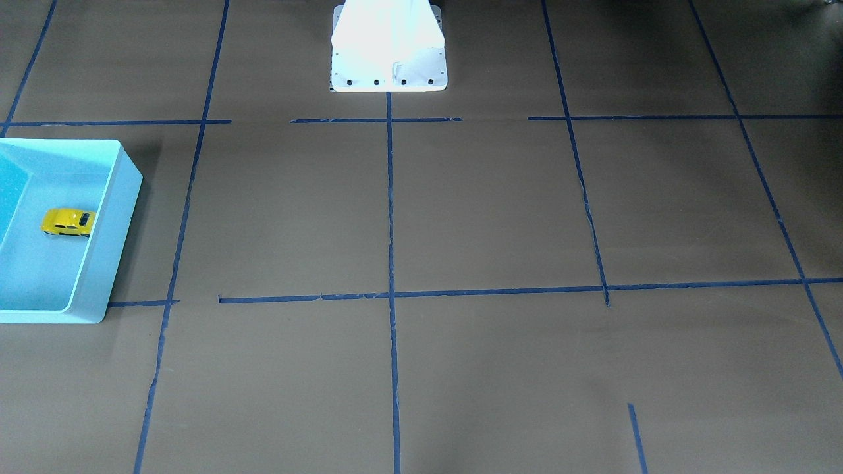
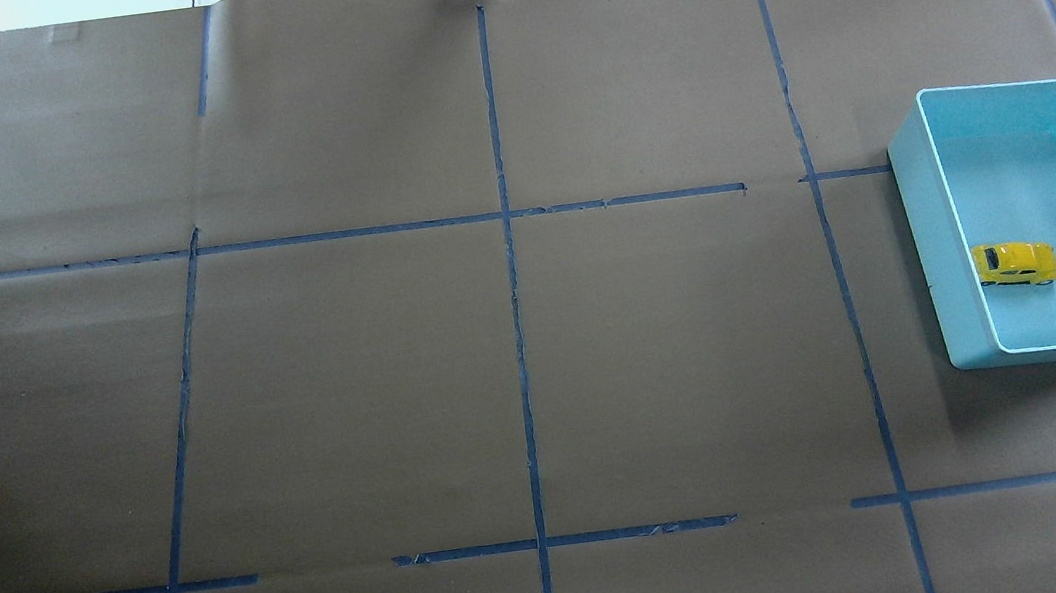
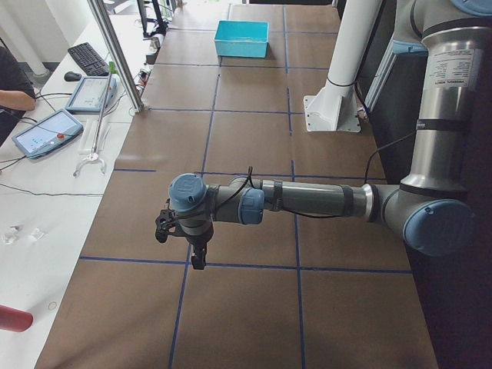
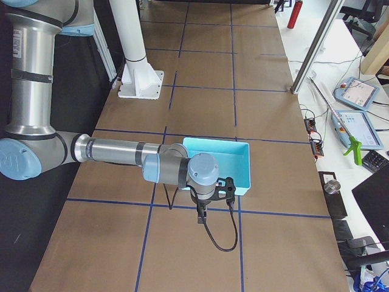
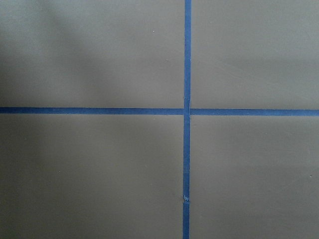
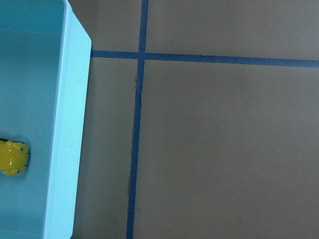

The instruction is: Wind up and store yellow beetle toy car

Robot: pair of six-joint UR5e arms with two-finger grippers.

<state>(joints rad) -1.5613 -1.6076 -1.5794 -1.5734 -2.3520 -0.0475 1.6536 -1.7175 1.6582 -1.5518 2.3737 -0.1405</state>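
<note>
The yellow beetle toy car (image 1: pixel 68 222) (image 2: pixel 1016 263) rests on its wheels on the floor of the light blue bin (image 1: pixel 108 224) (image 2: pixel 947 265), close to the bin's wall nearest the table's middle. The right wrist view catches one end of the car (image 6: pixel 12 158) inside the bin's wall (image 6: pixel 65 149). My right gripper (image 4: pixel 200 216) hangs above the table beside the bin (image 4: pixel 240 164), apart from the car. My left gripper (image 3: pixel 197 257) hangs over bare paper far from the bin (image 3: pixel 242 38). Only the side views show the grippers, so I cannot tell whether they are open or shut.
Brown paper with a blue tape grid (image 2: pixel 519 338) covers the table. The white robot pedestal (image 1: pixel 388 46) stands at the robot's edge. Beside the table are a metal post (image 3: pixel 115 54), tablets (image 3: pixel 46 131), a person's arm (image 3: pixel 15 96) and a red cylinder (image 3: pixel 11 317).
</note>
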